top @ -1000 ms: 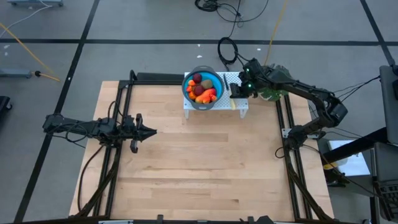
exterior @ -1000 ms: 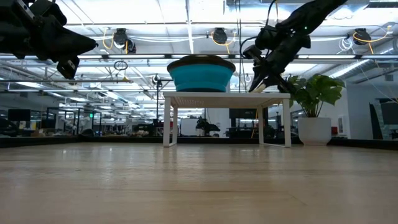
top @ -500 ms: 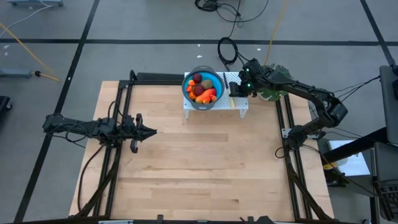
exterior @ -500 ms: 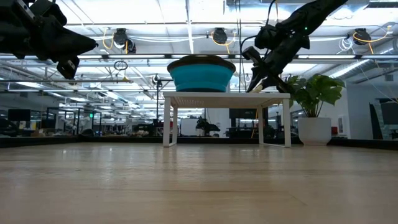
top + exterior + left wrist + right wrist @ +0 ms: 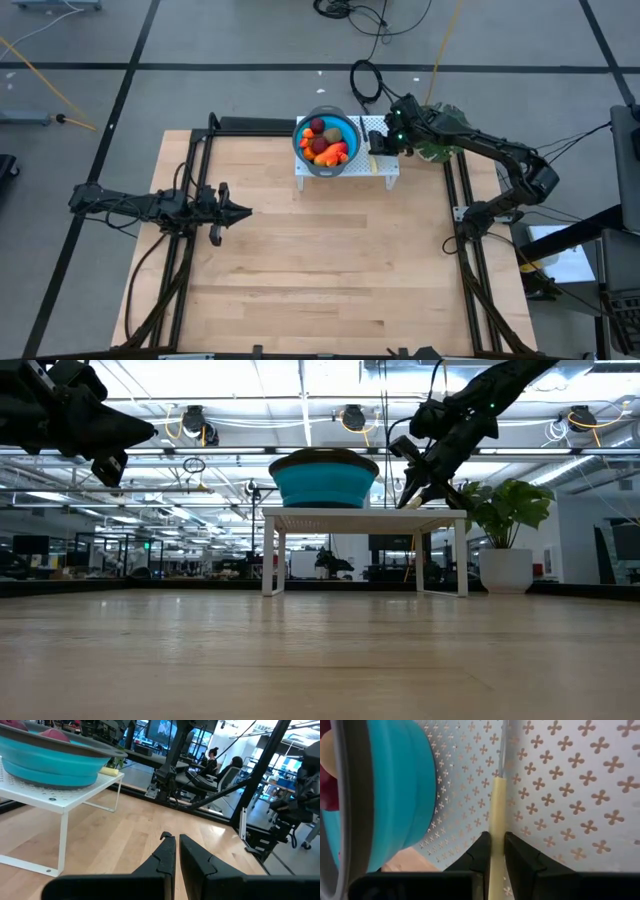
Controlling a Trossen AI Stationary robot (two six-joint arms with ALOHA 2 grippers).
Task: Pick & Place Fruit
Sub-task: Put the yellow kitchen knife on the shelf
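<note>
The fruit (image 5: 326,141) lies heaped in a blue bowl (image 5: 303,146) that stands on a small white perforated rack (image 5: 385,165) at the far edge of the wooden table (image 5: 320,270): dark red balls, a brownish-green oval and orange-red pieces are visible from above. The right gripper (image 5: 377,146) is down at the rack just beside the bowl, its fingers (image 5: 517,854) clamped on the pale yellow handle of a knife (image 5: 496,815), which lies flat on the rack's patterned top with its thin blade pointing away along the bowl's wall. In the low view the right arm comes down from above next to the bowl, and a potted green plant (image 5: 505,520) stands beyond the rack's end. The left gripper (image 5: 238,211) hovers over the table's left side, well apart from the rack, with its fingers (image 5: 165,857) pressed together and nothing between them. Black frame rails (image 5: 200,180) run along both sides of the table.
</note>
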